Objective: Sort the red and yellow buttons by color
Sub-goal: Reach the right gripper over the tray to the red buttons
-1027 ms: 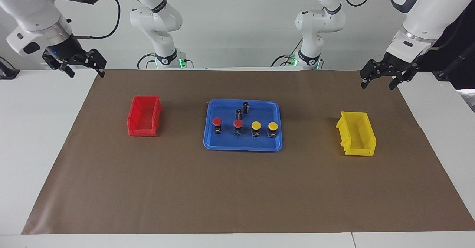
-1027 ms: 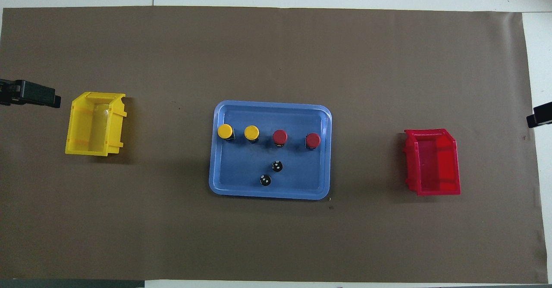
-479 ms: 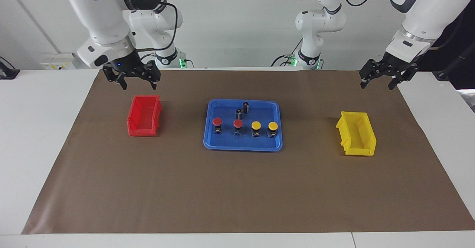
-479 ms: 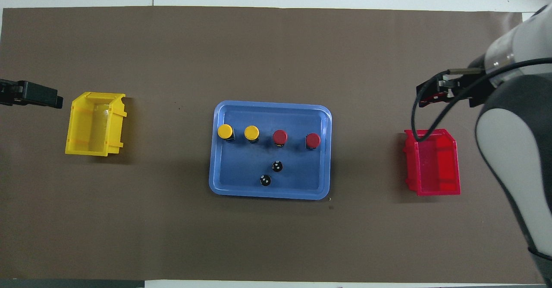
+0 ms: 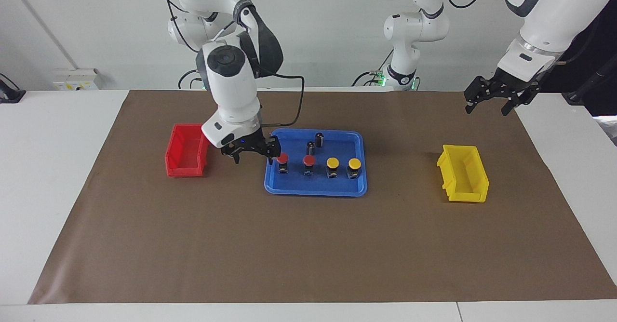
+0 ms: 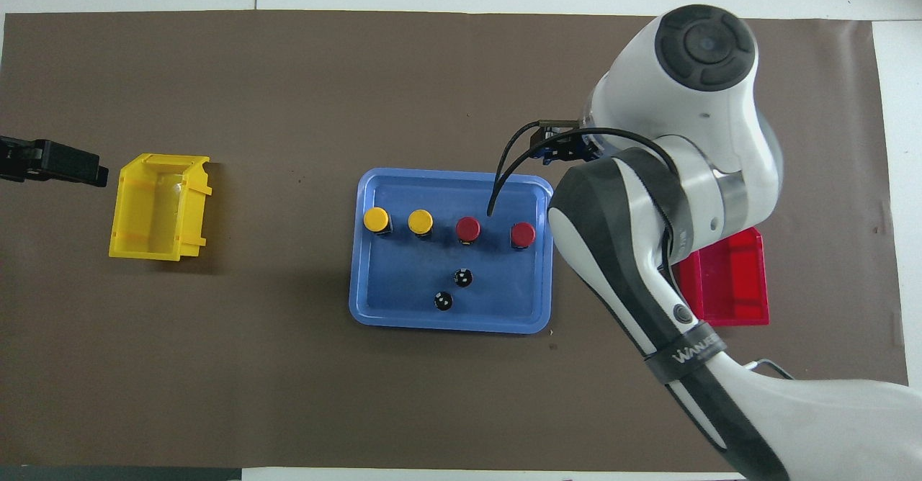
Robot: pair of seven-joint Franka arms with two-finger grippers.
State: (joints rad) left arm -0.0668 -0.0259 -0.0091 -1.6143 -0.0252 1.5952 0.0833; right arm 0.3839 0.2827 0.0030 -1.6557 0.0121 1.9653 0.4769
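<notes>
- Red and yellow buttons stand in one row in the blue tray (image 5: 315, 190), each a round cap on a small black base.
- The two red buttons (image 5: 282, 157) (image 5: 309, 160) take the part of the row toward the right arm's end of the worktop (image 5: 43, 182); the two yellow buttons (image 5: 332, 162) (image 5: 355, 163) take the part toward the left arm's end.
- Two dark cylinders (image 5: 319, 139) (image 5: 310, 147) stand in the same tray, nearer to the robots than the row.
- The tray sits mid-way along a brown mat (image 5: 308, 249) that covers the worktop.
- A red bin (image 5: 185, 151) lies on the mat toward the right arm's end, a yellow bin (image 5: 463, 173) toward the left arm's end, each well apart from the tray.
- The right gripper (image 5: 251, 154) hangs high between the red bin and the tray, over the tray's rim, well above and to the side of the outer red button; its jaws are released and grasp nothing.
- In the overhead view the right arm covers part of the red bin.
- The left gripper (image 5: 487, 102) hangs in the air over the mat's edge at the left arm's end, close to the yellow bin; its jaws are released too and carry nothing.
</notes>
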